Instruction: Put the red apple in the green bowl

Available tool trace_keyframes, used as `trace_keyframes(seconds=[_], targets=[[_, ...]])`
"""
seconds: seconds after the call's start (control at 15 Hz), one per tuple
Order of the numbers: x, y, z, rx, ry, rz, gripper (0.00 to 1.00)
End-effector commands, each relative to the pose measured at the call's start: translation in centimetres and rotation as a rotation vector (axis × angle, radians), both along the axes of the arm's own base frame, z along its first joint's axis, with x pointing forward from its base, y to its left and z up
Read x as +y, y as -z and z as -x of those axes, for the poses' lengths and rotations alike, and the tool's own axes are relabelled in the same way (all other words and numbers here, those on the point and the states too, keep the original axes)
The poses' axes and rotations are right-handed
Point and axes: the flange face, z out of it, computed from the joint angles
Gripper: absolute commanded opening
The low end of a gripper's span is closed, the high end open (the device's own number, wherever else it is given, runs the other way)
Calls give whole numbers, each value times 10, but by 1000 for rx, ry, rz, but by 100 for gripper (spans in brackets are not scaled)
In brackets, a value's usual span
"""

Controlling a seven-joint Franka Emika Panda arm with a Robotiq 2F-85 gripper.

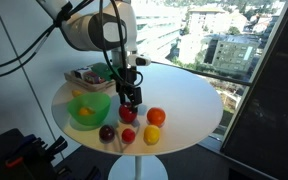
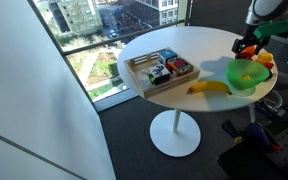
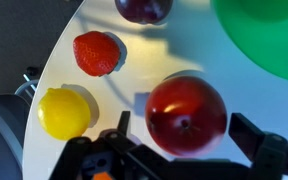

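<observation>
1. The red apple [image 3: 186, 113] sits on the white round counter [image 1: 184, 90], outside the green bowl [image 1: 89, 107] and near its rim.
2. The hand [image 1: 131, 100] hangs straight over the apple with its jaws spread wide. In the wrist view, one dark finger [image 3: 252, 135] stands on each side of the fruit, and a little counter shows between each finger and the apple's skin. Nothing is gripped.
3. In the wrist view a yellow lemon [image 3: 64, 112] lies just beside the apple near the counter's edge. A small red fruit [image 3: 96, 53] lies past it, and a dark maroon fruit [image 3: 144, 8] sits at the top edge of the picture.
4. An orange [image 1: 156, 117] rests on the counter on the side of the apple away from the bowl.
5. The bowl is upright and holds something yellow-orange, too small to name.
6. A banana [image 2: 209, 88] lies on the counter just beside the bowl. Beyond the banana is a rectangular wooden tray [image 2: 162, 70] holding a few cubes.
</observation>
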Motion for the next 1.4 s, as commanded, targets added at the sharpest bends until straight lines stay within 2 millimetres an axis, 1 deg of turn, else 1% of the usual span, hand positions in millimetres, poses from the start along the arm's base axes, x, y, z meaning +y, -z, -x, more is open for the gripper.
trace_keyframes(seconds=[0.0,0.13,0.2,0.27,0.4,0.8,1.33], targets=[[-3,4,-1,-11,8,17,100],[-4,6,-1,-11,6,17,100],[-4,7,-1,-10,5,17,75],[-4,8,-1,-12,5,19,73],[-5,8,-3,-15,4,18,57],[-4,-4,-2,-14,-8,12,56],[2,-28,-7,-38,-23,8,56]])
